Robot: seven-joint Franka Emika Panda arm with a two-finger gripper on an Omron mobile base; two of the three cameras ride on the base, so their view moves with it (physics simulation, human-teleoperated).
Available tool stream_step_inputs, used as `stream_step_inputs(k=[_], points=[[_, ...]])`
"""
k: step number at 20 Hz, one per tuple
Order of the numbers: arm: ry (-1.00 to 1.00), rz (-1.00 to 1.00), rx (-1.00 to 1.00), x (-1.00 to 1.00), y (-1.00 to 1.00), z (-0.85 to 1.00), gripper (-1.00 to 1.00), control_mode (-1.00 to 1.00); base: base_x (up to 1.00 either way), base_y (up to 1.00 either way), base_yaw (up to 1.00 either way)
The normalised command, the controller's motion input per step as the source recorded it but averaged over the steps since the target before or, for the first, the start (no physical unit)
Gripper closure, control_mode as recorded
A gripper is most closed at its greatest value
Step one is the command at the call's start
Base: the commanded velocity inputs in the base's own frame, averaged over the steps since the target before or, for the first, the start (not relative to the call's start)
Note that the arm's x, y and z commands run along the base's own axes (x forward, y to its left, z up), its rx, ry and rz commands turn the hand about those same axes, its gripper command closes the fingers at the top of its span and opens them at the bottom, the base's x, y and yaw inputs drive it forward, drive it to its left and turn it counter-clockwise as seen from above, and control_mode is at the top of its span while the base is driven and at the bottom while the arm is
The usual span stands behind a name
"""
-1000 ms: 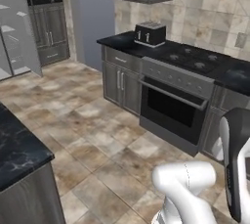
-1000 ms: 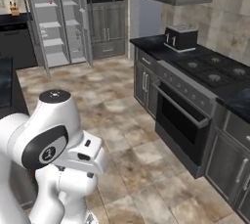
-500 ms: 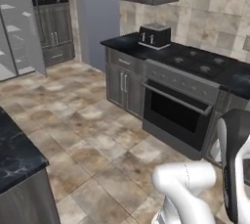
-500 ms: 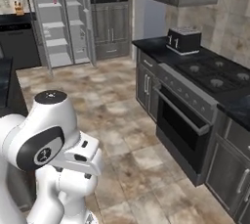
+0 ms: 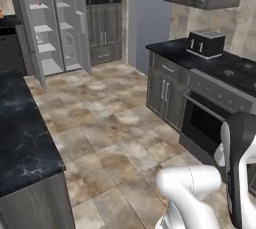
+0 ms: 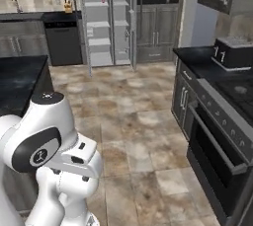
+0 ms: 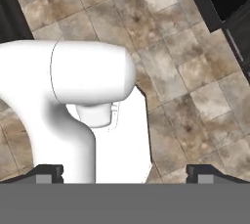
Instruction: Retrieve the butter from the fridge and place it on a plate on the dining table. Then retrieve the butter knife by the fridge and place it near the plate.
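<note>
Gripper is pointing at bare floor with jaws spread wide and empty, while the fridge is standing open at upper left, butter probably inside but unresolvable, risking a misjudged approach clipping the dining table.

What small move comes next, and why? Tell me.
Probably keep driving toward the fridge: its doors stand open across the tiled floor, far beyond reach. The hand is open, holds nothing and points down at the floor.
</note>
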Motion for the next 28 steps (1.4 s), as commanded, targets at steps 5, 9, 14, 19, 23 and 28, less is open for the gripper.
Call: stream_step_inputs(k=[5, 9, 14, 19, 23, 28], points=[[0.00, 0.00, 0.00, 0.00, 0.00, 0.00, -1.00, 1.00, 0.36, -0.05, 0.46], [0.00, 0.00, 0.00, 0.00, 0.00, 0.00, -1.00, 1.00, 0.30, -0.41, 0.38], [0.00, 0.00, 0.00, 0.00, 0.00, 0.00, -1.00, 1.00, 0.60, -0.40, 0.29], [0.00, 0.00, 0.00, 0.00, 0.00, 0.00, -1.00, 1.00, 0.67, -0.78, 0.08], [0.00, 0.00, 0.00, 0.00, 0.00, 0.00, -1.00, 1.00, 0.59, -0.54, 0.00], [0.00, 0.00, 0.00, 0.00, 0.00, 0.00, -1.00, 1.00, 0.95, -0.15, 0.05]])
